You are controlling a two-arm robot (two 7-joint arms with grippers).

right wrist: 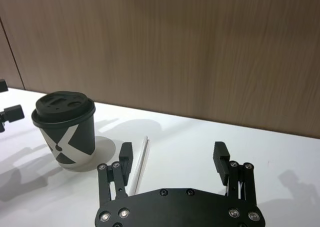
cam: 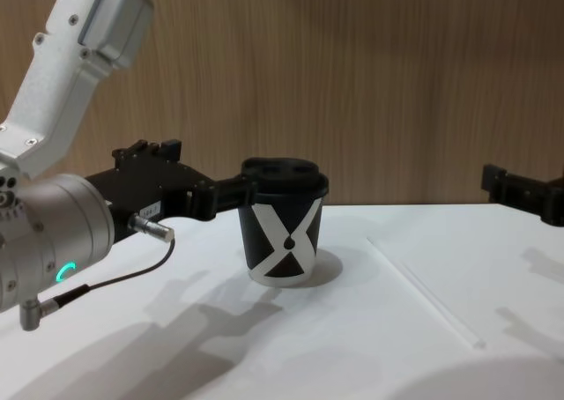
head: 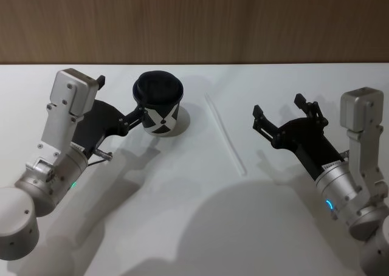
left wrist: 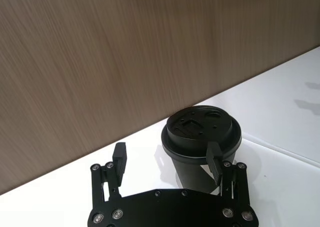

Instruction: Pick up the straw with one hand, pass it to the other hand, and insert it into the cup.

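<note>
The cup, black with a white X and a black domed lid, stands upright on the white table left of centre. My left gripper is open beside it, one finger close against the cup's wall, nothing gripped. The straw, thin and translucent white, lies flat on the table right of the cup. My right gripper hovers open to the right of the straw, a little above the table. From the chest, the cup and straw sit between both arms.
A wood-panelled wall runs along the table's far edge, just behind the cup. The table's white surface stretches toward me in front of the cup and straw, crossed by the arms' shadows.
</note>
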